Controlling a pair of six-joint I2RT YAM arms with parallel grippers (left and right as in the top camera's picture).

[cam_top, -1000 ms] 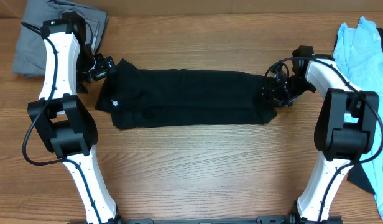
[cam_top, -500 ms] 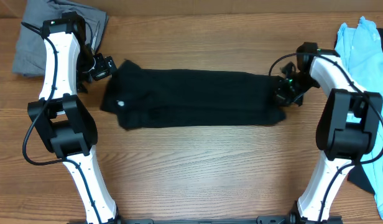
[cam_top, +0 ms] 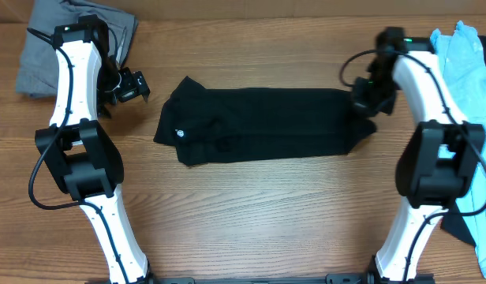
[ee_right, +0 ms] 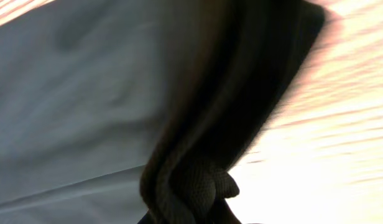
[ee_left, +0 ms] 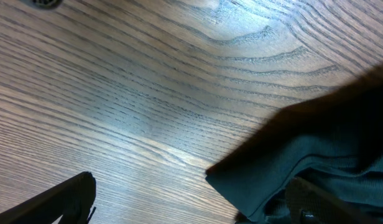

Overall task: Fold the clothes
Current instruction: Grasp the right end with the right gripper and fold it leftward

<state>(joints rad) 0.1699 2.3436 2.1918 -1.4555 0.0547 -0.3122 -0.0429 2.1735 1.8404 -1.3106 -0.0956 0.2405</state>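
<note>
The right gripper [cam_top: 366, 101], pinched on the near end of the black shirt [cam_top: 263, 126], has dragged the folded strip toward itself. The strip's other end, a second ago just beside the left gripper [cam_top: 135, 87], now lies well apart from its spread, empty fingers. This is probably repositioning before the next fold.

This looks like a robotics lab bench. A wood-grain table [cam_top: 251, 213] has a left arm [cam_top: 73, 79] and a right arm [cam_top: 432, 102] standing at its near edge. A black shirt [cam_top: 267, 126], a grey garment [cam_top: 46, 39] and a blue shirt [cam_top: 464, 55] lie on it.
</note>
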